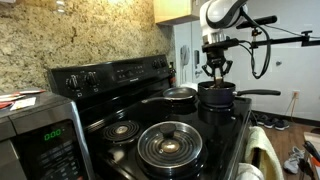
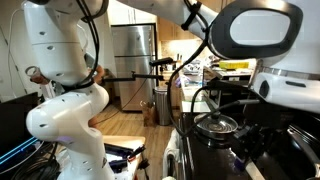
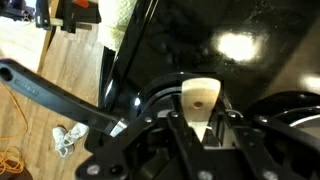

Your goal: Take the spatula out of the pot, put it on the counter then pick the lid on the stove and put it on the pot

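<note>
step one in hand: spatula out of pot. gripper [image 1: 216, 70] hangs over pot [image 1: 217, 97] at far front corner of stove [image 1: 110, 75]. in wrist view, jaws are clamped on pale top of spatula [image 3: 200, 98], which is inside pot's rim. next move likely wants a straight lift clear of rim, then a carry off stove. lid [image 1: 168, 147] lies on near front burner, untouched. writing: green digits on microwave [image 1: 40, 135], reading 0:00. no brands legible.
</note>
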Controlling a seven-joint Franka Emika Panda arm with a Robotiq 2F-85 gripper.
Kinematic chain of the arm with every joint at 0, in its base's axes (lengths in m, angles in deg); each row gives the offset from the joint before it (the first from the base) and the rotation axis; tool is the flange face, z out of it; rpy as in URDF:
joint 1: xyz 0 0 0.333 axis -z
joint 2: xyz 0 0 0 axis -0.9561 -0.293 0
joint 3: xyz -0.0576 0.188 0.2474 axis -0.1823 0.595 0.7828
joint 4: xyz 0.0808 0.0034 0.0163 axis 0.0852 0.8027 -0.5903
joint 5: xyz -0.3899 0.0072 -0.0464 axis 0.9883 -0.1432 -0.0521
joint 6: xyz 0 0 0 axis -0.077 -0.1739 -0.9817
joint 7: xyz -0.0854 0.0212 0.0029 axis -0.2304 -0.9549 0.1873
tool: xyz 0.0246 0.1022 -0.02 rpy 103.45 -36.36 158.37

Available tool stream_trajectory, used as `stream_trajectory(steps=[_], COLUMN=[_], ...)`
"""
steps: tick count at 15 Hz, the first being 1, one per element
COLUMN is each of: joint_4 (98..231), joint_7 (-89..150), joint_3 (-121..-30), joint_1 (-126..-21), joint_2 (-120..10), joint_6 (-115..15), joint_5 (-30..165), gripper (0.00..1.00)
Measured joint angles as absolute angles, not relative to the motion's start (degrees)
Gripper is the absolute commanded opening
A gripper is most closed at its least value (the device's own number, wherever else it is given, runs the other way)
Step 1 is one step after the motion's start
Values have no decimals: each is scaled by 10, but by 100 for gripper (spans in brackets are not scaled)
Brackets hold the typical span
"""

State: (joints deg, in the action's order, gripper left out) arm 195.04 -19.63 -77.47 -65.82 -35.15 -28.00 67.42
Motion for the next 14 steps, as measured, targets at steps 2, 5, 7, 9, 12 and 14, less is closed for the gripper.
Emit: stream_trajectory(steps=[2,5,7,9,12,14], joint_4=[1934,1923,1923,1923,1923,1923], joint_7=[-197,-197,-197,-192,-159,-135], joint_3=[-765,-749,-737,-725,-701,-686], joint_1=[-665,-678,-685,-693,-713,-728], joint_2=[-345,-327,-313,-302,-291,-288], joint_6=[-258,-235,-230,-228,-229,-238], joint_5=[701,729,738,740,760,762], gripper=[10,9,9,9,9,10])
